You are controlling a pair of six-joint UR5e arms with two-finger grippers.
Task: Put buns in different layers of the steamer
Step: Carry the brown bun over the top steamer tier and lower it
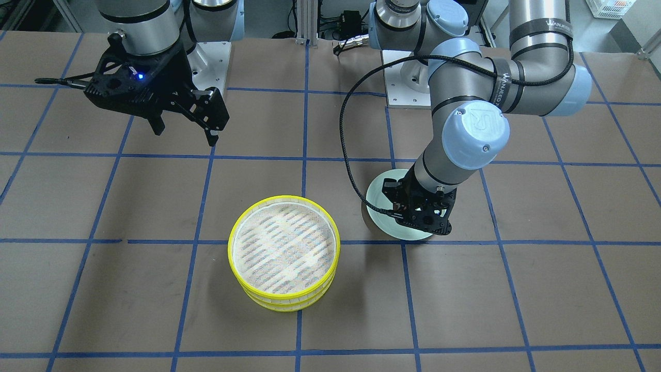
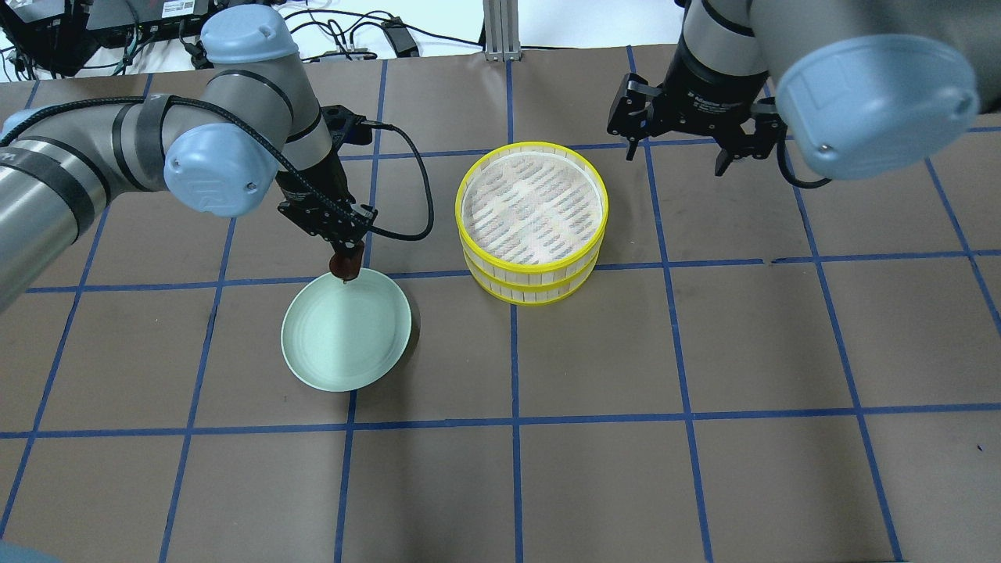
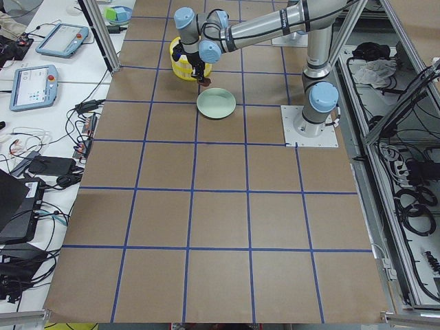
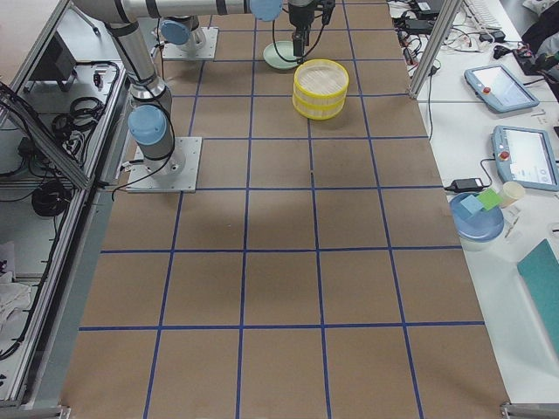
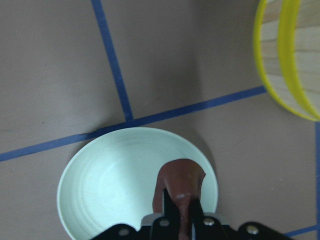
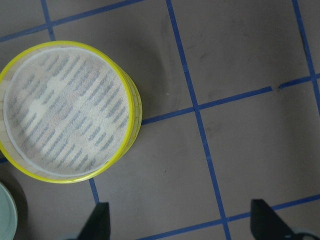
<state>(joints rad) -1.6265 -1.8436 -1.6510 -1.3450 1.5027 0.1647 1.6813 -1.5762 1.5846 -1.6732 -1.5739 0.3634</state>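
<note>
My left gripper (image 2: 346, 258) is shut on the dark reddish-brown bun (image 2: 346, 266) and holds it over the far edge of the pale green plate (image 2: 344, 336). In the left wrist view the bun (image 5: 180, 181) hangs between the fingers (image 5: 183, 212) above the plate (image 5: 105, 180). The two steamer layers (image 2: 532, 205) stand stacked to the right of the plate. The top layer (image 1: 283, 244) has nothing in it. The lower layer (image 2: 533, 288) is covered, so its inside is hidden. The cream-white bun is not in view. My right gripper (image 2: 676, 159) is open and holds nothing, beyond the steamer.
The table is brown paper with a blue tape grid. The plate (image 1: 376, 205) is bare apart from the bun hanging above it. The steamer (image 6: 67, 110) lies at the upper left of the right wrist view. Both arm bases stand at the robot side.
</note>
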